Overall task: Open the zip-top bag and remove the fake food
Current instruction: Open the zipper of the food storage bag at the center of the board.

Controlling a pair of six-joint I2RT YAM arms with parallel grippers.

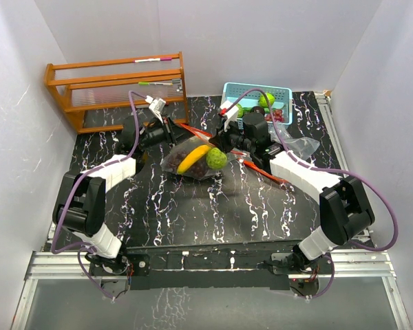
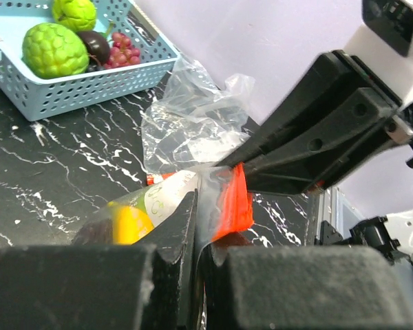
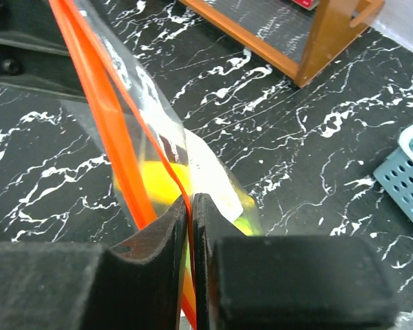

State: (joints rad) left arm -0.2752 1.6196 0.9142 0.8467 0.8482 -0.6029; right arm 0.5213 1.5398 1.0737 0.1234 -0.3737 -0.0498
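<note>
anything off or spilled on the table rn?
Nothing spilled. One oddity: a crumpled clear bag, seemingly empty, lies loose near the light-blue basket. The zip-top bag looks intact.

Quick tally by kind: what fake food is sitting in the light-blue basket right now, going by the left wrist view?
In the light-blue basket, as far as shows:
bumpy lime-green balls: 2
dark round piece: 1
red grape bunch: 1
Total: 4

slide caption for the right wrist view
Right jaws pinch the zip-top bag at its orange zip strip, yellow banana inside.
</note>
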